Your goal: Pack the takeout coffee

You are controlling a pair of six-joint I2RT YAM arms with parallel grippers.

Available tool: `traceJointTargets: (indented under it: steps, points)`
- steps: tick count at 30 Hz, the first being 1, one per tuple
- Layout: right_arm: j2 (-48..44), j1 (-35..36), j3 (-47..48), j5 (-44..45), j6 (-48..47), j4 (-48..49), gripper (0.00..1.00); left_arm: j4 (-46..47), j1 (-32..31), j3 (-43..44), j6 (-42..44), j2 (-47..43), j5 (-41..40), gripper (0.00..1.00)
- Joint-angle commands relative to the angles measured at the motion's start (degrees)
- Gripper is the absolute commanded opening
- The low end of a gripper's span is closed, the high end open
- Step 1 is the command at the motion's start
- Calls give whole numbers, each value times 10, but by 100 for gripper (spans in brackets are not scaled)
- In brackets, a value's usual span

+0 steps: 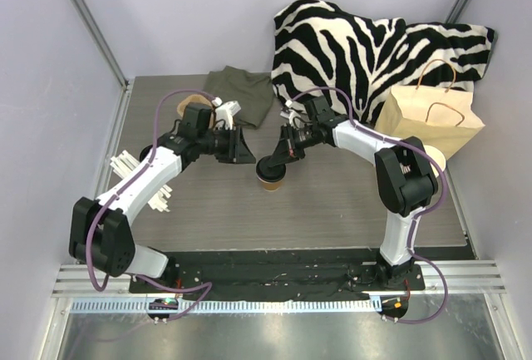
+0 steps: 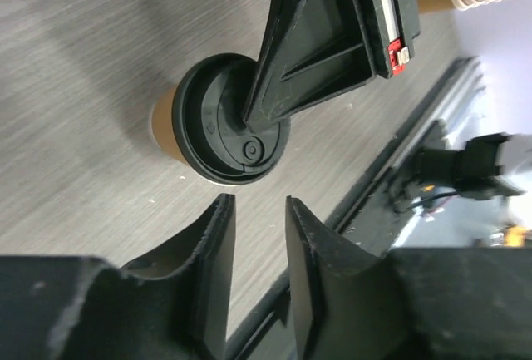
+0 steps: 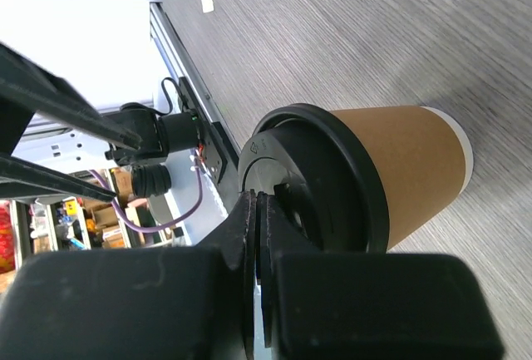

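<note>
Nearest the right wrist lens, the right gripper (image 3: 256, 202) has its fingers pressed together, tips on the black lid (image 3: 353, 165) of the takeout coffee (image 3: 416, 160), which stands upright mid-table. The left wrist view shows us the left gripper (image 2: 259, 235) beside it, narrowly parted, holding nothing. Overhead alone shows the paper bag (image 1: 428, 119) beyond the right arm.

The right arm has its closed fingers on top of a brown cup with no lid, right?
Not quite. The brown cup wears a black lid, as the right wrist view shows; the right arm's closed fingers sit on that lid.
</note>
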Motion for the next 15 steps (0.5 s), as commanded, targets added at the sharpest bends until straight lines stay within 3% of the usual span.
traceJointTargets:
  steps: [1,8,15]
  points:
    - [-18,3,-18,16,14,35,1,-66,-32,71,89,14,-81,32]
    - [-10,3,-29,27,15,37,1,-145,-101,143,185,40,-183,21]
    - [-8,3,-35,32,16,36,1,-164,-170,153,230,57,-249,15]
